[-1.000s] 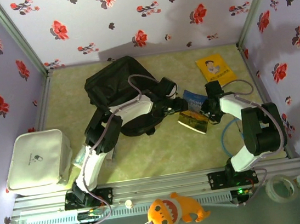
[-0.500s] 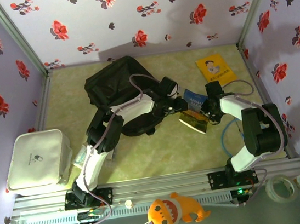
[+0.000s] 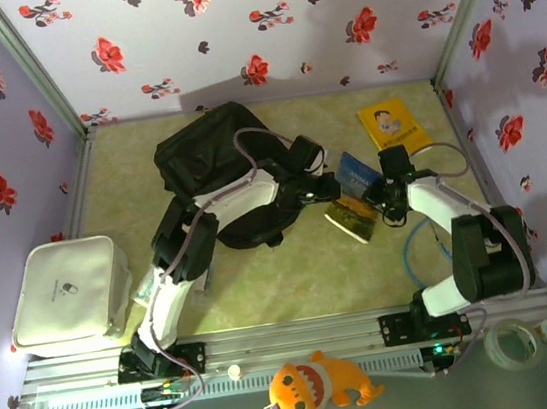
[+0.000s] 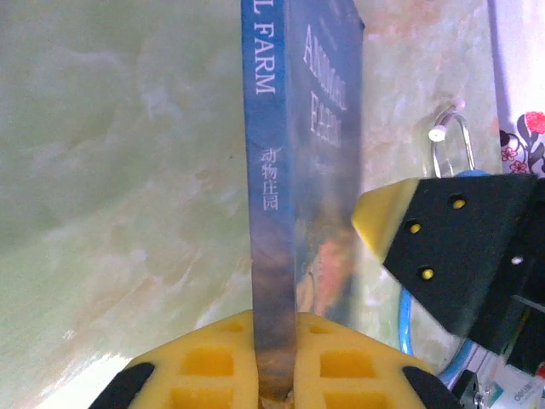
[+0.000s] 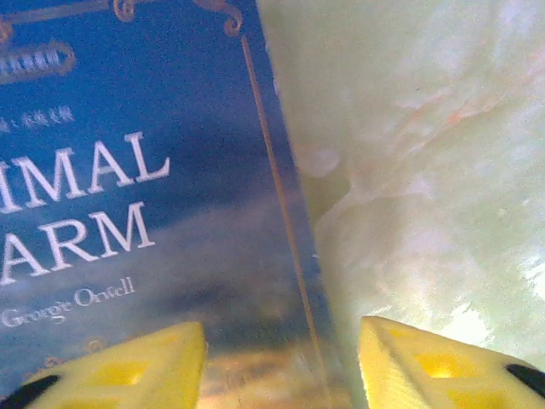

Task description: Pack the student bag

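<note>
The student bag (image 3: 210, 162) lies black and slumped at the back left of the table. A blue "Animal Farm" book (image 3: 357, 191) stands on edge to its right. My left gripper (image 3: 330, 189) is shut on the book's spine (image 4: 271, 213), with both yellow pads (image 4: 213, 358) pressed against it. On the book's other side, my right gripper (image 3: 385, 193) is open. Its yellow fingertips (image 5: 421, 366) stand well apart over the lower corner of the cover (image 5: 145, 196) without pinching it. The right gripper's black and yellow finger (image 4: 443, 234) also appears in the left wrist view.
A yellow booklet (image 3: 392, 125) lies at the back right. A white hard case (image 3: 69, 295) sits at the left edge. A blue cable (image 3: 414, 236) loops near the right arm. An orange plush toy (image 3: 313, 386) and a tape roll (image 3: 511, 343) rest below the front rail.
My left gripper has closed on the book's spine. The right gripper has opened off the book and risen slightly.
</note>
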